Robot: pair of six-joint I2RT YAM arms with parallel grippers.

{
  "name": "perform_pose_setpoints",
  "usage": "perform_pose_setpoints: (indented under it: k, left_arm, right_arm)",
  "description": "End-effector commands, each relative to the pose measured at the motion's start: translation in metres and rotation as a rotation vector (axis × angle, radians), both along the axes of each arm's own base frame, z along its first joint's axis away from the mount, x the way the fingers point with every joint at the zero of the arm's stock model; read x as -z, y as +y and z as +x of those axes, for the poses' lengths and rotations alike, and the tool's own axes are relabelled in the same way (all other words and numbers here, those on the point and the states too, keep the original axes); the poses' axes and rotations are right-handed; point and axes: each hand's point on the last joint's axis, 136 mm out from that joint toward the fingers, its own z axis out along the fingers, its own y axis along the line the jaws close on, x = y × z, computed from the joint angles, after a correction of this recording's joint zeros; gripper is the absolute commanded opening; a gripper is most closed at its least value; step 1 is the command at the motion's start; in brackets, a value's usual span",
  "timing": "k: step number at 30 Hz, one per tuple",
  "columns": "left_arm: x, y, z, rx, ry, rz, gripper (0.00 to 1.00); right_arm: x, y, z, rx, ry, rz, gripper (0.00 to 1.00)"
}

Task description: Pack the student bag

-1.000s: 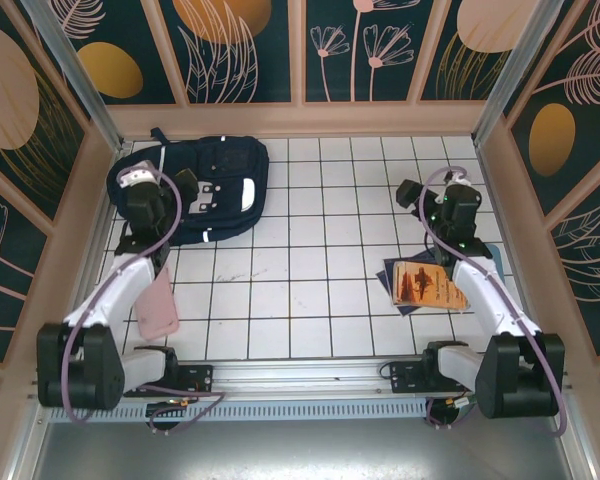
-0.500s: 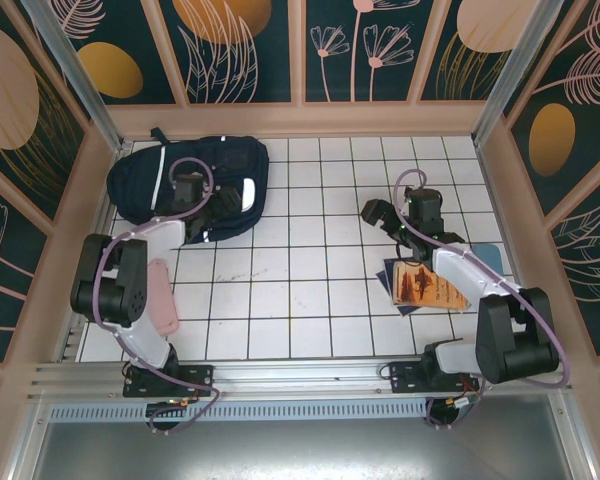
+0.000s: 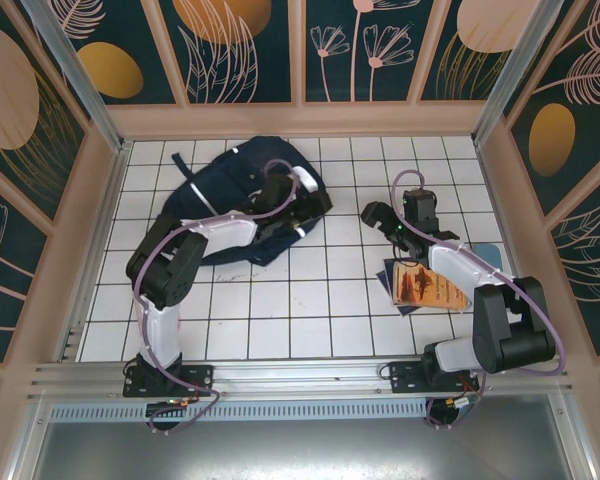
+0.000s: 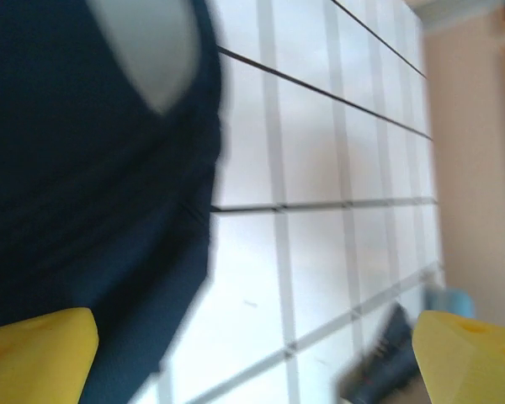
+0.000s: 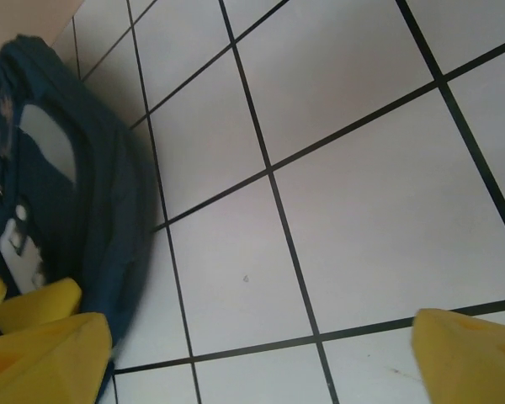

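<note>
White tiles with dark grid lines cover the table (image 3: 280, 300), boxed in by flower-painted walls (image 3: 250, 50). From my seat, the packing looks barely begun.

The bag (image 3: 230, 190) lies slumped on the tiles directly under the left gripper (image 4: 252, 358) and spreads away from it toward the far left corner. That gripper's yellow fingers stand wide apart, one over the navy cloth and the other over bare tile, and I see nothing clamped between them. The wrist picture is too blurred for me to tell whether the finger over the cloth touches it.

The right gripper (image 5: 257, 358) hovers low over bare tile, apart from the bag, which sits off beyond its left finger. Its jaws are spread wide too, with nothing between them.

As I judge it, nearly everything is left to do. The book (image 3: 425, 283) lies out on the table just behind the right gripper, back toward that arm's base. Something pale blue (image 3: 486, 258) peeks out past the forearm, and I can't say what it is. I can't make out an open mouth on the bag, so getting it open and holding it wide seems to be the job in hand before anything goes inside.
</note>
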Motion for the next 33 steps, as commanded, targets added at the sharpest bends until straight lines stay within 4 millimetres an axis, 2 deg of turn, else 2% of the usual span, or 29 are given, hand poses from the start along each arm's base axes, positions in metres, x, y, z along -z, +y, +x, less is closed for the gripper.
perform_pose_setpoints:
  k: [1, 4, 7, 9, 12, 15, 17, 18, 21, 23, 26, 30, 33]
  left_arm:
    - [-0.052, -0.008, 0.004, 0.106, -0.082, -0.017, 0.97]
    - [-0.072, 0.019, 0.010, 0.093, -0.135, 0.060, 0.98]
    - [-0.080, 0.070, 0.014, -0.009, -0.147, 0.097, 0.99]
    - [-0.086, 0.112, 0.012, -0.105, -0.161, 0.131, 0.98]
    - [-0.077, 0.165, 0.002, -0.226, -0.152, 0.225, 0.99]
    - [-0.064, 0.205, -0.012, -0.313, -0.119, 0.293, 0.99]
    - [-0.062, 0.219, -0.017, -0.346, -0.119, 0.323, 0.99]
    - [-0.051, 0.225, -0.025, -0.351, -0.101, 0.352, 0.99]
    - [-0.040, 0.235, -0.033, -0.359, -0.083, 0.403, 0.99]
    - [-0.036, 0.237, -0.036, -0.352, -0.077, 0.423, 0.98]
    - [-0.035, 0.238, -0.040, -0.323, -0.091, 0.448, 0.99]
    - [-0.038, 0.234, -0.046, -0.251, -0.121, 0.478, 0.99]
    - [-0.039, 0.226, -0.051, -0.185, -0.147, 0.490, 0.98]
  right_arm:
    - [-0.016, 0.015, 0.002, -0.038, -0.024, 0.017, 0.85]
    - [-0.018, 0.040, 0.001, -0.089, -0.026, 0.013, 0.80]
    - [-0.019, 0.082, -0.004, -0.168, -0.025, 0.037, 0.70]
    - [-0.022, 0.122, -0.011, -0.241, -0.023, 0.078, 0.61]
    - [-0.022, 0.177, -0.024, -0.337, -0.004, 0.127, 0.54]
    - [-0.017, 0.222, -0.035, -0.397, 0.021, 0.158, 0.51]
    - [-0.010, 0.246, -0.039, -0.437, 0.042, 0.175, 0.49]
    - [-0.004, 0.255, -0.039, -0.451, 0.055, 0.175, 0.49]
    - [0.005, 0.275, -0.031, -0.502, 0.086, 0.171, 0.50]
    - [0.016, 0.276, -0.022, -0.499, 0.101, 0.128, 0.50]
    - [0.041, 0.263, -0.016, -0.481, 0.146, 0.040, 0.51]
    - [0.083, 0.215, -0.006, -0.408, 0.226, -0.063, 0.51]
    - [0.097, 0.179, 0.006, -0.356, 0.253, -0.133, 0.52]
